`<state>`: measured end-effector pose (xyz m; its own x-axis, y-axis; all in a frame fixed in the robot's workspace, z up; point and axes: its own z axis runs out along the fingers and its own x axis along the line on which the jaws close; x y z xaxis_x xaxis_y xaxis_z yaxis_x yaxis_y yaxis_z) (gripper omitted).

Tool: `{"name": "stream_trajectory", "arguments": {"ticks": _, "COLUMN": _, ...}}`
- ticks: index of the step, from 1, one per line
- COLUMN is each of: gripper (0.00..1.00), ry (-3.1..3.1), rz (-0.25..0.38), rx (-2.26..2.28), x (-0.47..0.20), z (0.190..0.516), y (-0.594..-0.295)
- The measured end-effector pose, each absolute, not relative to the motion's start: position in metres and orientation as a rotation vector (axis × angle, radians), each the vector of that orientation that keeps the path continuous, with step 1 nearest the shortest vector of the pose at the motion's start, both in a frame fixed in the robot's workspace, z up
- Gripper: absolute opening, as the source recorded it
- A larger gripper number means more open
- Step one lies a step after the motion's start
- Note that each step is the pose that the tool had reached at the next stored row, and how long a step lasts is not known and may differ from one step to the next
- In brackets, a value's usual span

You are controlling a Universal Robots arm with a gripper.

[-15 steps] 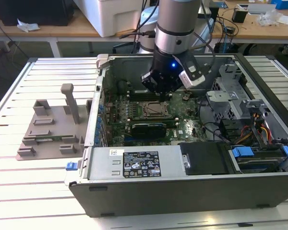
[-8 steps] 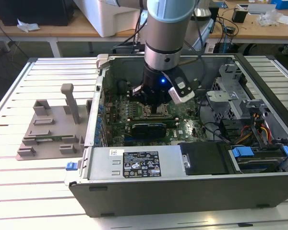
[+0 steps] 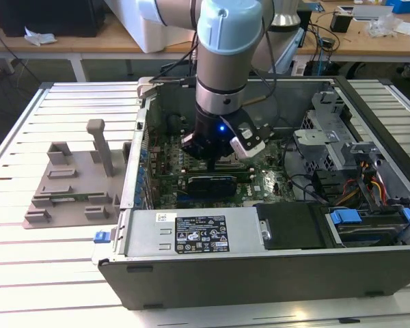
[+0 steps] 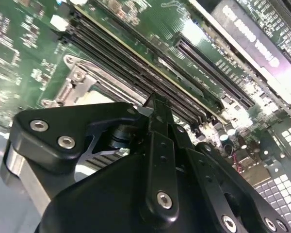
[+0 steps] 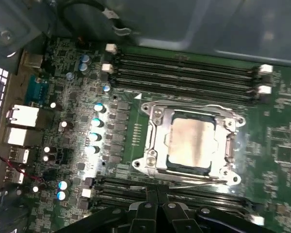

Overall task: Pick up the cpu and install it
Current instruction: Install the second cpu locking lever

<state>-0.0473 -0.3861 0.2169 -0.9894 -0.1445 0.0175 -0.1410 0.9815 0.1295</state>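
While the arm is reaching down into the open grey computer case [image 3: 260, 273] on the slatted metal table [image 3: 61, 266], the small flat square cpu with its silvery metal top [image 5: 191, 145] is sitting in the metal-framed motherboard socket [image 5: 153, 145], apparently already placed. The black gripper [image 5: 157, 206] is hovering just beside that socket over the memory slots, its fingers [image 5: 150, 213] seeming to be pressed together and holding nothing, though the angle is poor. Judging by this, the placing step is finishing, and the next move is calling for seating and securing the chip.

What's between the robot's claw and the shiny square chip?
In the first wrist view, dark memory slots and the socket's metal frame lie between the gripper and the cpu.
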Motion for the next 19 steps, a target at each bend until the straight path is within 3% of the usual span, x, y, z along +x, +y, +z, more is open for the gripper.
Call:
{"name": "stream_trajectory", "arguments": {"ticks": 15, "gripper": 0.11, "ry": -3.092, "rz": -0.245, "rx": 0.283, "x": -0.065, "z": 0.199, "y": -0.368}}
{"name": "stream_trajectory", "arguments": {"ticks": 19, "gripper": 0.11, "ry": -3.093, "rz": -0.244, "rx": 0.284, "x": -0.065, "z": 0.219, "y": -0.366}}
